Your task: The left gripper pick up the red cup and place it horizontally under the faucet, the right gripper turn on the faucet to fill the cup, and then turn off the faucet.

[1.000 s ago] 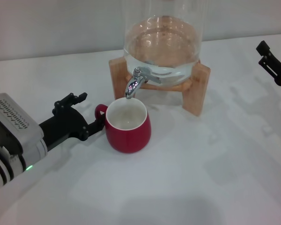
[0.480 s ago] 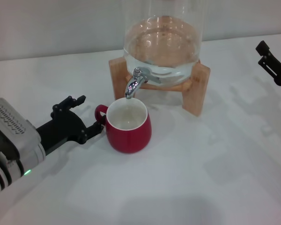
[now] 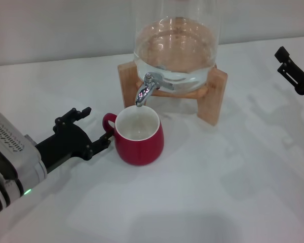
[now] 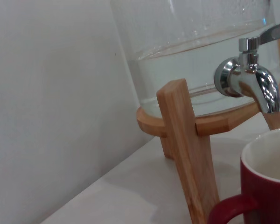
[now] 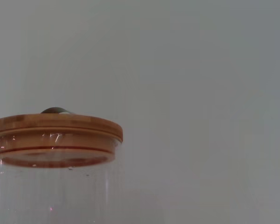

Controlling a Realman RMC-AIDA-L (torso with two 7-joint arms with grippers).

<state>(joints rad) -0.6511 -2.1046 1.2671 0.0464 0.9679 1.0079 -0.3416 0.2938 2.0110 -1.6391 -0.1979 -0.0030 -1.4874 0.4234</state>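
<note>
Red cup (image 3: 139,135): upright on the white table (image 3: 218,192), mouth directly under the faucet (image 3: 144,90) spout.
Left gripper (image 3: 92,130): fingers spread, just beside the cup's handle, empty.
Right gripper (image 3: 294,71): far right edge, fingers apart, empty.
Writing: none legible.

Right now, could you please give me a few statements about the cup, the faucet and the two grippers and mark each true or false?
1. The red cup stands upright below the faucet. True.
2. The left gripper is shut on the cup's handle. False: it is open, beside the handle.
3. The right gripper is on the faucet lever. False: it is far off to the right.
4. The glass dispenser holds water. True.
</note>
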